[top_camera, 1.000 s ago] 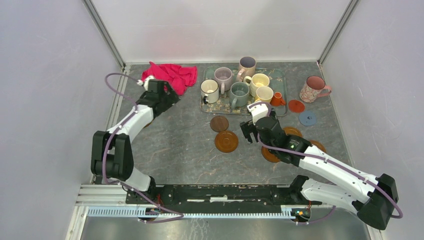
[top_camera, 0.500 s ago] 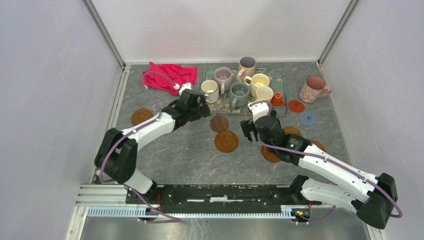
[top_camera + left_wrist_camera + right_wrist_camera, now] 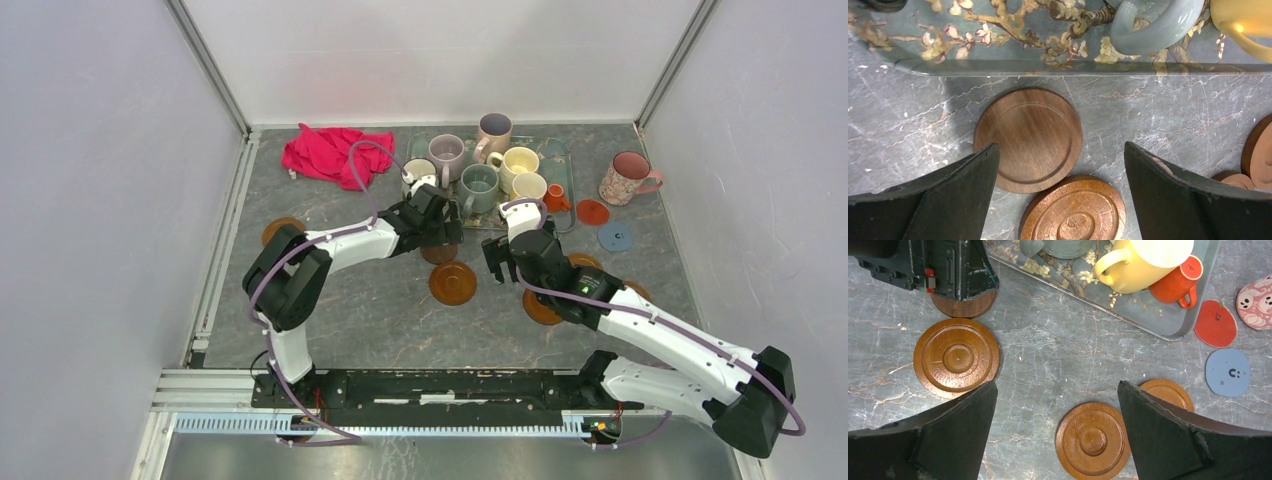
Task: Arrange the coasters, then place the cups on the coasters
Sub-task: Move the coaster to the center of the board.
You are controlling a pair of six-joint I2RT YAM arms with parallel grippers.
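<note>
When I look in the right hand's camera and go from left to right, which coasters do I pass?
Big amber coaster → middle amber coaster → half-hidden amber coaster → red coaster → blue coaster.

The left arm stretches across to the centre, left gripper (image 3: 443, 228) facing down, jaws wide. The right gripper (image 3: 498, 268) hangs nearby, equally wide, empty.

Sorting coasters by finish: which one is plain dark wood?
The dark brown coaster beneath the left gripper, beside the tray's near edge; the amber coasters are glossy with ringed centres.
</note>
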